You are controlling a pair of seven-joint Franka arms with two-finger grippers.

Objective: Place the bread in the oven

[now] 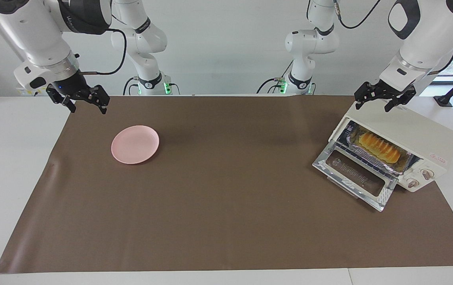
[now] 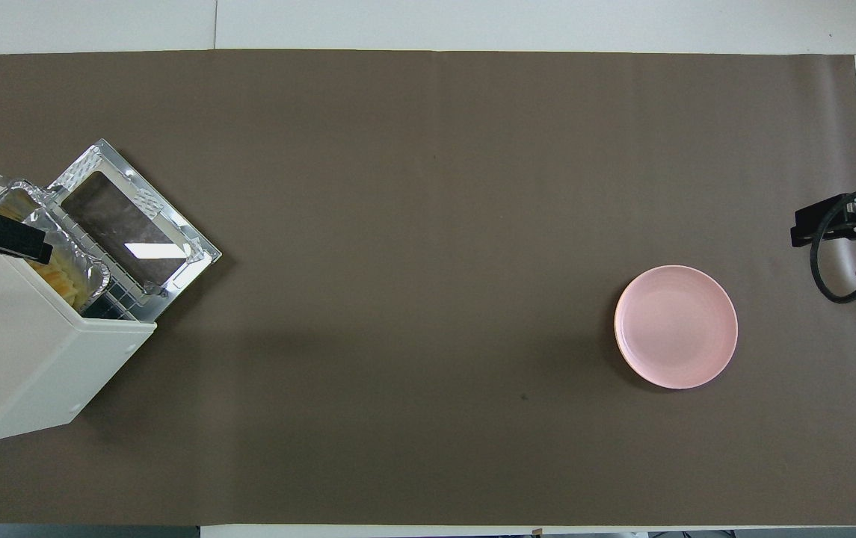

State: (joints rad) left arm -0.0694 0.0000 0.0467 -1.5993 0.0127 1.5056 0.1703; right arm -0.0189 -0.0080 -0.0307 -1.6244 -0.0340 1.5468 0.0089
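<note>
Bright, even light, soft shadows beside the oven (image 2: 31,359), and white glare on its door glass (image 2: 147,250)

Oven (image 1: 402,148) sits at the right edge of the facing view, left arm's end of the tabletop (image 1: 226,206), door (image 1: 355,178) dropped open toward frame centre-bottom. Foil tray (image 1: 380,152) is inside the oven on the rack; bread (image 1: 379,147) lies in the tray. Plate (image 1: 135,144) is left of centre, right arm's end, well apart from the oven. Left gripper (image 1: 384,99) is over the oven top; right gripper (image 1: 78,99) is upper left, over the mat edge.
</note>
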